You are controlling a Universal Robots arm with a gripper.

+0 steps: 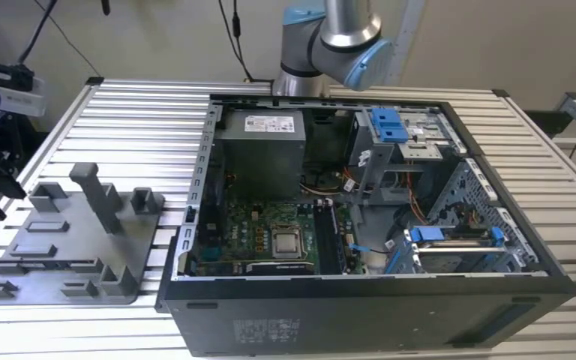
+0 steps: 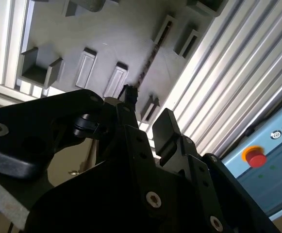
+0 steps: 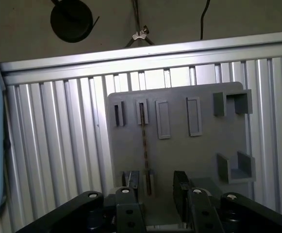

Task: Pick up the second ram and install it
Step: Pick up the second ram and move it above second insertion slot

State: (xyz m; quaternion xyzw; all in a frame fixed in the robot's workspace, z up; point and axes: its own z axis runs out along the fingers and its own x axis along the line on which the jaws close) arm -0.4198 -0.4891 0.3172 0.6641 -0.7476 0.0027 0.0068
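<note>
Currently my hand is open and empty, its fingers spread above the grey tray on the slatted desk. The memory stick stands on its long edge in the tray, each end caught in a narrow slot. I judge this keeps it upright so its flat faces can be pinched from above. In both wrist views it runs toward the gap between my fingers, nearer one finger than the other; contact not apparent. Seen edge-on: chips and label hidden, near end cut off behind my fingers. In the exterior view the open computer case sits beside the tray; whether its memory slots are filled I cannot make out.
</note>
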